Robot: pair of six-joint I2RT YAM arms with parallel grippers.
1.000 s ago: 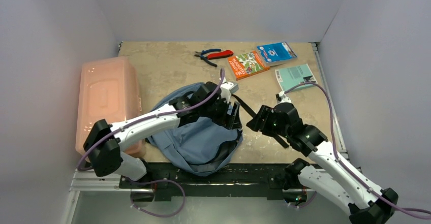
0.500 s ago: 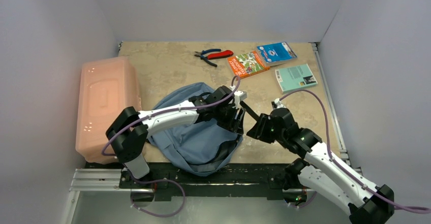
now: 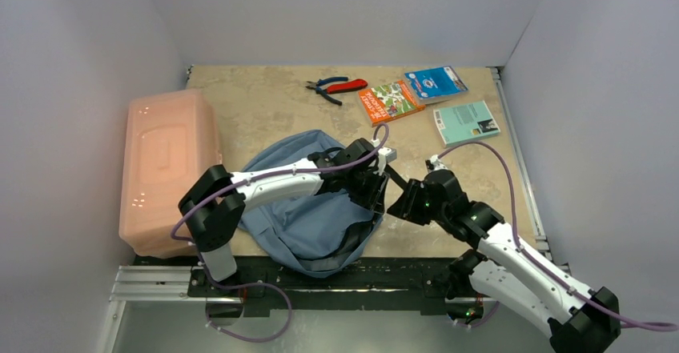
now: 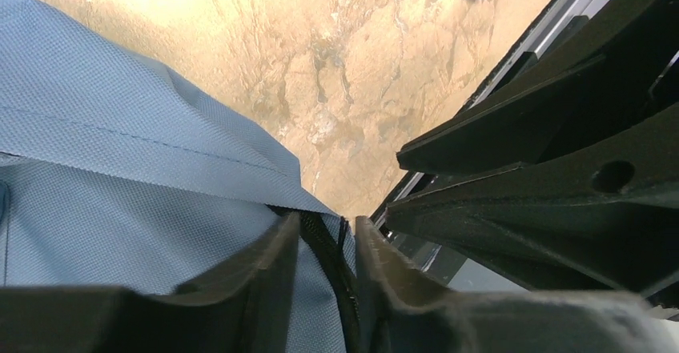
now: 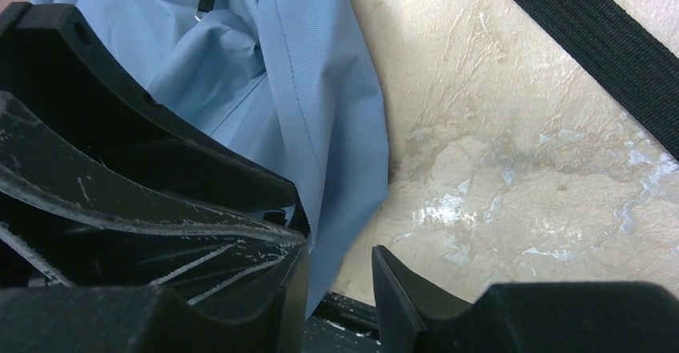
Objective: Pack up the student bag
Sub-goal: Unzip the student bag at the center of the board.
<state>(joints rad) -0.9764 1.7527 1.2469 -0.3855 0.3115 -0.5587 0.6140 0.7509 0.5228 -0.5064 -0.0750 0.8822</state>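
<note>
Left gripper (image 4: 327,225): jaws drawn narrow, with the dark zip trim (image 4: 324,261) of the bag (image 3: 292,225) between them but not yet pinched at its right-hand edge.
Right gripper (image 5: 339,250): jaws also narrow and not clamped. A fold of blue cloth lies against one finger, and a sliver of table still shows beside the other.
Just changed: within the last second both arms have closed in on the same right edge of the bag. The left one slid along and down to the trim, the right one came mostly down, and both pairs of jaws have narrowed from wide.
Bag: it lies flat and slack at the near edge of the table (image 3: 264,105), partly under the left arm and just beside the pink box (image 3: 164,161).
Strap (image 5: 592,41): it runs loose across the table beyond the right gripper, held by neither gripper.
Meaning for the task: this looks like the start of pulling the mouth open, with one side about to be gripped and the other soon after. Packing itself has not begun.
Still outside: the pliers (image 3: 336,86), the orange book (image 3: 390,101), the blue packet (image 3: 435,82) and the teal booklet (image 3: 466,121) lie at the far side, well apart from the bag and where they lay a second ago.
</note>
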